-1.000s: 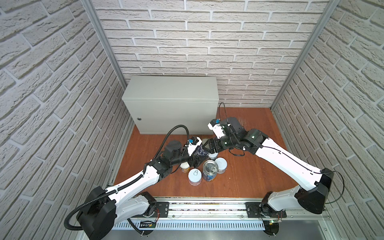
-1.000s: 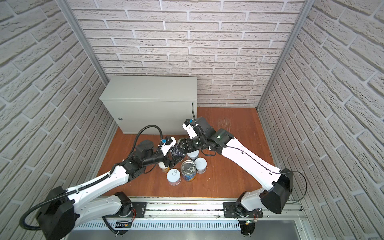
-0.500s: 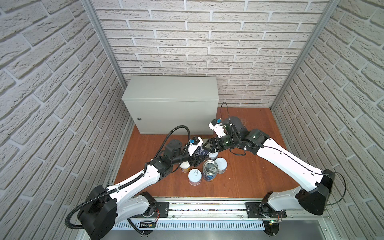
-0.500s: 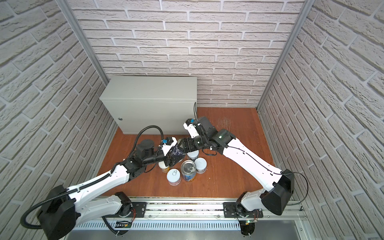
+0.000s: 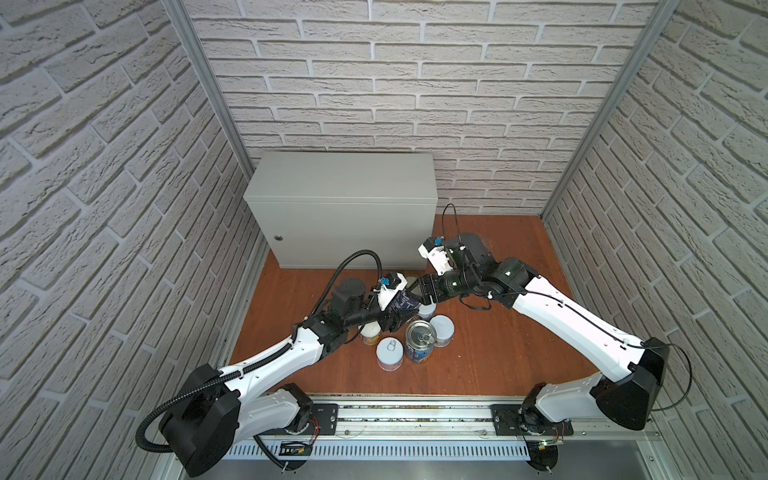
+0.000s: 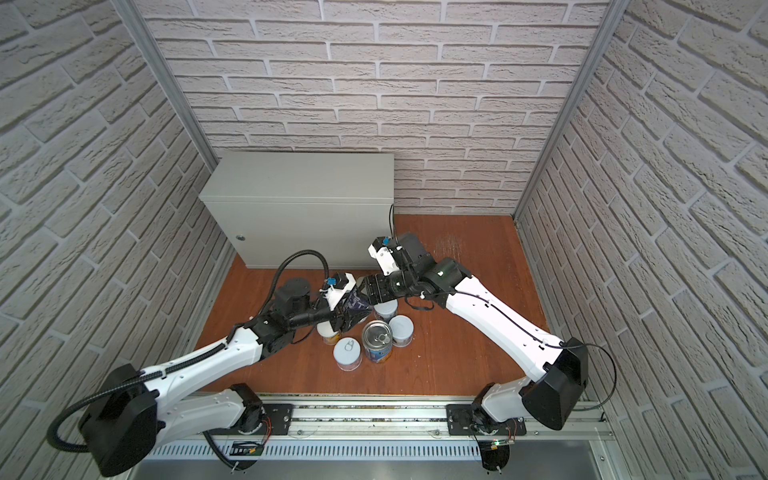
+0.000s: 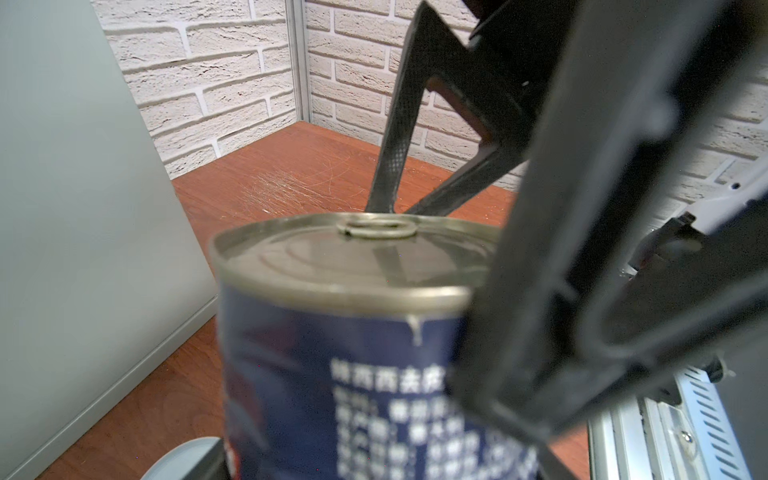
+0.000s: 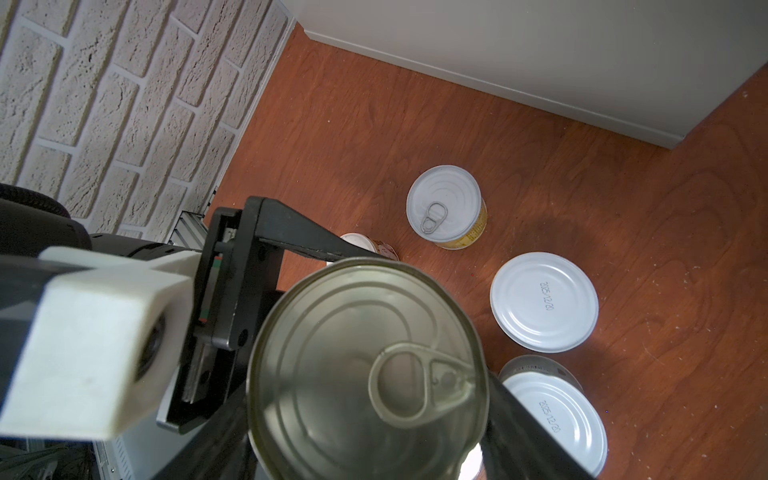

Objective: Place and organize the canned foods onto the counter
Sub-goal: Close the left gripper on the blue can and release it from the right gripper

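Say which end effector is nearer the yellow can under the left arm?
Left. Gripping a blue can, the left end effector hangs beside the yellow can; the right end effector sits beyond the blue can.

The left end effector (image 6: 348, 319) holds a dark blue can (image 6: 354, 304) tilted above the wooden floor (image 6: 457, 340), its jaws closed on the can's sides. The right end effector (image 6: 365, 296) meets that can from the opposite side; whether it grips is unclear. On the floor just below stand a silver-topped can (image 6: 377, 338), a ring-pull can (image 6: 348, 353), a white-lidded can (image 6: 401, 328), a half-hidden white can (image 6: 385, 309) and a yellow-labelled can (image 6: 328, 332). The grey cabinet (image 6: 299, 208) stands behind them against the brick wall (image 6: 374, 83).
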Robot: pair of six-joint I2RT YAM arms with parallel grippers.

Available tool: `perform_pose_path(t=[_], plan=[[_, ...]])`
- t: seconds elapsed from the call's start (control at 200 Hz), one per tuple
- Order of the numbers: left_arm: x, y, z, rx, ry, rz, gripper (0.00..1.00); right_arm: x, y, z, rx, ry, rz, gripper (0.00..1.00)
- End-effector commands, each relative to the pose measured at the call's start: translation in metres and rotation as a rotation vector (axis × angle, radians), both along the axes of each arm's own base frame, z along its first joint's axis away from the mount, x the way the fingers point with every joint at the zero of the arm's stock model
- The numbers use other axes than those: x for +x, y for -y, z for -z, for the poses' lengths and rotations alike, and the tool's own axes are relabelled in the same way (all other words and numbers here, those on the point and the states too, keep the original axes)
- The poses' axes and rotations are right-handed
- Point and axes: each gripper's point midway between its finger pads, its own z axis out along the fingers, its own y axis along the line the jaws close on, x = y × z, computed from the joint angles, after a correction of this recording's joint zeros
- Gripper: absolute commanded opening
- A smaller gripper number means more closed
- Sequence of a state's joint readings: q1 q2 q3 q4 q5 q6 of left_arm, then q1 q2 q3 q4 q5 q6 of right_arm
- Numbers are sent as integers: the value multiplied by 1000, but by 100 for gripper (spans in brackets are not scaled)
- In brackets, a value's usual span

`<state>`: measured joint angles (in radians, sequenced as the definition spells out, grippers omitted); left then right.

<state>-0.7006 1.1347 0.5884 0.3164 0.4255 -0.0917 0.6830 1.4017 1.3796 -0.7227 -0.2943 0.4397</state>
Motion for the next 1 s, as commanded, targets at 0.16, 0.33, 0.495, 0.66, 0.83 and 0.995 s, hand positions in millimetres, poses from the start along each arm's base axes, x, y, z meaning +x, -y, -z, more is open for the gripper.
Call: perform_pose_path(t=[0.16,0.33,0.495,0.66,0.83,0.995], plan=[[28,-13,-48,-109,71,-180,42,9,-20,-36,144,99,-40,8],[38,-27,-64,-168,61,-283,42,11,-18,-34,126,109,-32,15],[44,-39,-80,-209,53,-357,41,14,-19,-33,132,115,-28,21],[51,-50,-82,-211,41,-430,40,16,-19,-36,153,143,-20,41],[55,-59,-82,-217,41,-483,40,20,-16,-36,152,169,4,62],[59,-67,-87,-235,46,-516,39,21,-13,-38,166,195,14,68]])
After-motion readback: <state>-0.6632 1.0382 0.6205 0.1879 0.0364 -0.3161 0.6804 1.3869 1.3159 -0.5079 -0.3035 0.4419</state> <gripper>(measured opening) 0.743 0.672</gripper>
